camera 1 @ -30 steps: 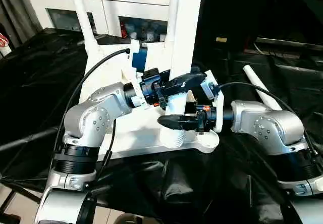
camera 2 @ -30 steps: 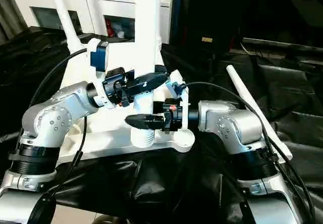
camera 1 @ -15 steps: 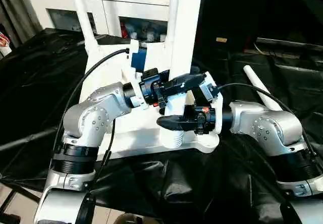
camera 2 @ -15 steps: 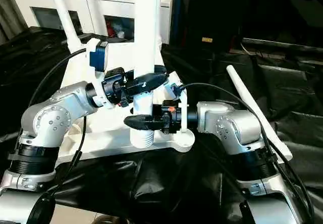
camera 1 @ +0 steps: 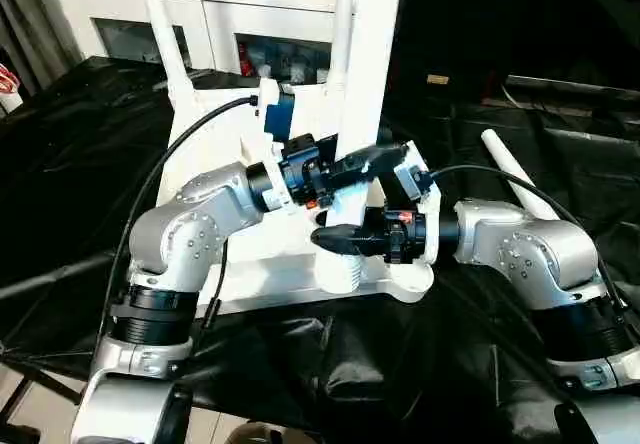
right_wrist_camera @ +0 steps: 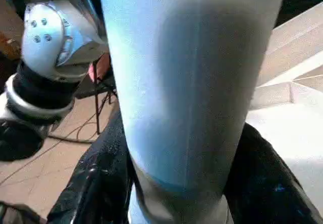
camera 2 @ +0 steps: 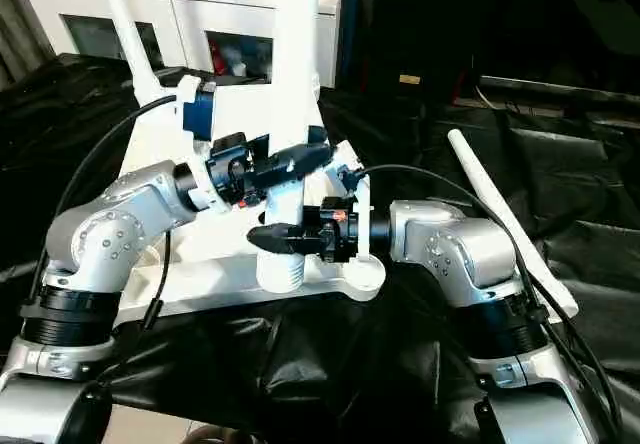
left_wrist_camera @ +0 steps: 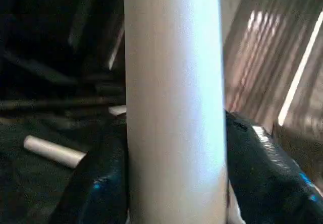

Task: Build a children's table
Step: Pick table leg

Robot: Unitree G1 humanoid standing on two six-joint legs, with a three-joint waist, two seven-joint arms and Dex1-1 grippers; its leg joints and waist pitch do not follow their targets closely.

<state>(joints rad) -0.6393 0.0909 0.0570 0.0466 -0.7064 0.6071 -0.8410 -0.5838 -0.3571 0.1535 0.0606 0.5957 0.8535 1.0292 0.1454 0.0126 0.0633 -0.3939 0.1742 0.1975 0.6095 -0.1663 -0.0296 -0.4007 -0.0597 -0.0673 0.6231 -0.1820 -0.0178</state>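
The white table top (camera 1: 250,254) lies underside up on black cloth. One white tube leg (camera 1: 368,74) stands upright over its near right part. The leg's ribbed lower end (camera 1: 340,272) is just left of a round corner socket (camera 1: 405,279). My left gripper (camera 1: 365,162) is shut on the leg higher up, with black fingers (left_wrist_camera: 101,183) against both its sides. Below it, my right gripper (camera 1: 338,238) is shut on the same leg (right_wrist_camera: 186,82). Another leg (camera 1: 165,34) stands at the far left corner, and a thin one (camera 1: 345,14) rises behind the held leg.
A loose white leg (camera 1: 515,179) lies on the black cloth to the right, past my right forearm. A white cabinet (camera 1: 200,9) with glass doors stands behind the table top. Black cloth lies around the table top, with bare tiled floor at the near left.
My right gripper's fingers have closed in on the lower part of the leg. The left gripper stays on the leg higher up, hardly moved.
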